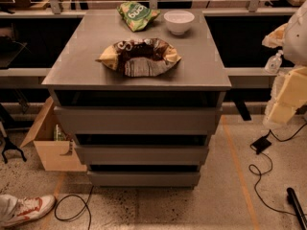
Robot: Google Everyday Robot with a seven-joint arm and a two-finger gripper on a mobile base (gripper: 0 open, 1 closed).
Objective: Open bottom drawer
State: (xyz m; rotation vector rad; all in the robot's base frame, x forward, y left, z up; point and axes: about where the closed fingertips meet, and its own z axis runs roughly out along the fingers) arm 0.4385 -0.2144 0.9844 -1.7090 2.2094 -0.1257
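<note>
A grey cabinet (pixel 144 75) stands in the middle with three handleless drawer fronts stacked. The bottom drawer (pixel 144 178) is the lowest and smallest-looking front, just above the floor, with a dark gap above it. The mid-sized drawer (pixel 141 155) and the tallest-fronted top drawer (pixel 138 120) sit above it. My arm comes in at the right edge as pale blurred blocks. The gripper (pixel 283 107) hangs there higher than the cabinet top, well to the right of the cabinet and touching nothing.
On the cabinet top lie a brown chip bag (pixel 139 56), a green chip bag (pixel 136 14) and a white bowl (pixel 179 21). A cardboard box (pixel 50 145) stands at the left. A shoe (pixel 26 209) and cables (pixel 268 176) are on the floor.
</note>
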